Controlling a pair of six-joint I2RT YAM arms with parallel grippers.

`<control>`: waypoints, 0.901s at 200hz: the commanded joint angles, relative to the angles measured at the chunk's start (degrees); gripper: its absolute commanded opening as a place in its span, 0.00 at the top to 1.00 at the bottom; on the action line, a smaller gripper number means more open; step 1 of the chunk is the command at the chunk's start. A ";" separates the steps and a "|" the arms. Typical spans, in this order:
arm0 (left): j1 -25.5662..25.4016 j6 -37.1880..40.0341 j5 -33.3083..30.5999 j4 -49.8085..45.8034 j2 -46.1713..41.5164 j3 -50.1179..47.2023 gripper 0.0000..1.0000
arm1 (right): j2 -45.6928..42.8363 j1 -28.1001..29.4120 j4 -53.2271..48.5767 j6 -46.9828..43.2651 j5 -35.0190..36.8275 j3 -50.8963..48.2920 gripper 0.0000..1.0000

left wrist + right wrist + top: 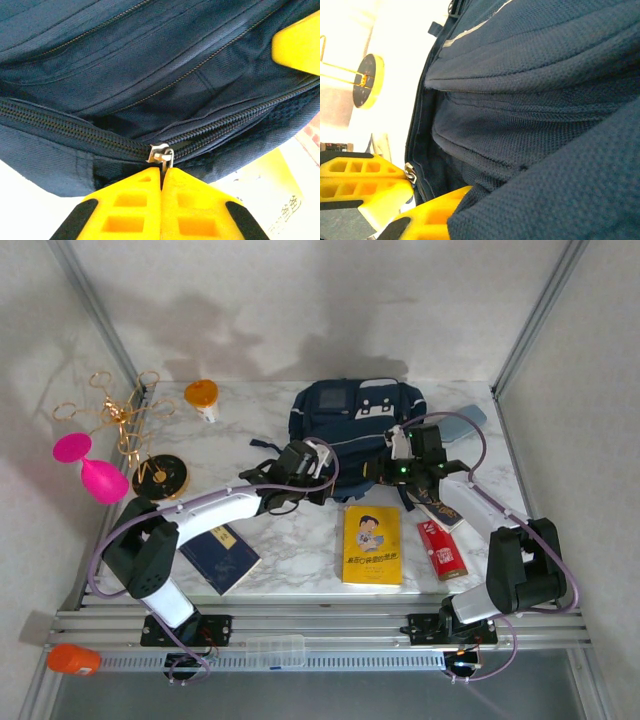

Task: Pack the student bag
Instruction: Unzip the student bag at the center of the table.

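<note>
The student bag, a navy backpack with white trim, lies at the back middle of the table. My left gripper is at its near left edge. In the left wrist view its yellow fingers are pressed together, shut on the metal zipper pull, where the two zipper tracks meet. My right gripper is at the bag's near right edge. In the right wrist view both yellow fingers show, and navy mesh fabric lies folded over one and is pinched. The other finger is uncovered.
A yellow book, a red box and a dark blue book lie near the front. A pink goblet, a gold wire stand, a black-and-yellow disc and an orange-lidded jar stand at the left.
</note>
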 commanded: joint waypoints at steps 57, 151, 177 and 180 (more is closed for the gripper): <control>0.28 -8.01 -3.15 2.39 0.94 -0.27 1.00 | -7.60 0.91 -1.58 28.21 12.96 -7.82 0.16; -1.65 -5.55 -2.68 -0.61 2.32 1.74 1.00 | -1.70 10.68 21.08 58.90 22.38 -14.46 0.04; -1.74 -5.50 -4.00 -1.01 2.11 1.57 1.00 | 4.39 12.22 24.57 52.57 26.11 -10.11 0.27; -1.74 -5.53 -4.17 -1.18 2.09 1.64 1.00 | 4.92 12.59 24.65 51.82 26.71 -9.67 0.32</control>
